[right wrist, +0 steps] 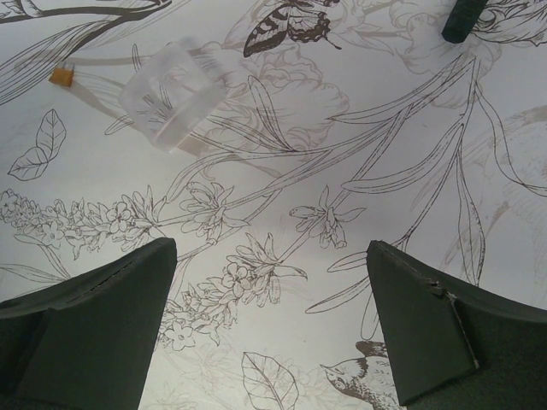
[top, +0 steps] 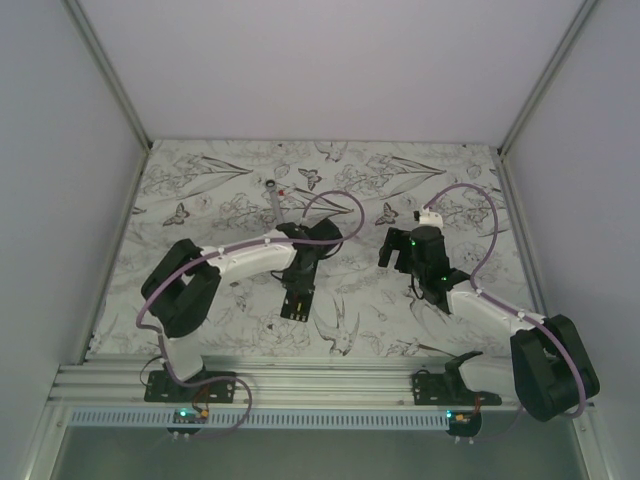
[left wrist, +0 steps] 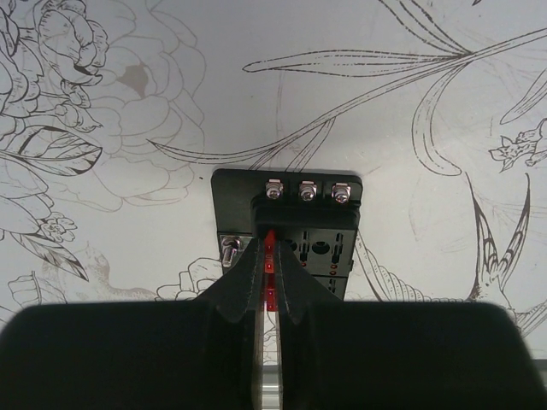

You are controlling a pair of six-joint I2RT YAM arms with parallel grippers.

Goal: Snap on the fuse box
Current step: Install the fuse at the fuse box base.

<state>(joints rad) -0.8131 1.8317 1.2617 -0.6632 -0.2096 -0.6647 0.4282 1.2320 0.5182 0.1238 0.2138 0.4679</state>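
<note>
The fuse box point(left wrist: 320, 243) is a small black block with three silver screws along its far edge, lying flat on the flowered mat. In the top view it point(top: 296, 306) sits just under my left gripper point(top: 297, 285). My left gripper point(left wrist: 270, 248) stands right over the box's left part, jaws nearly together on a thin red fuse point(left wrist: 270, 260) that reaches down to the box face. My right gripper point(right wrist: 269, 248) is wide open and empty above bare mat, right of the box in the top view point(top: 392, 252). A clear plastic cover point(right wrist: 167, 92) lies ahead of it to the left.
A small orange piece point(right wrist: 61, 77) lies beside the clear cover. A silver wrench point(top: 272, 196) lies on the far side of the mat behind the left arm. A black object's end point(right wrist: 466, 19) shows at the right wrist view's top edge. White walls enclose the mat.
</note>
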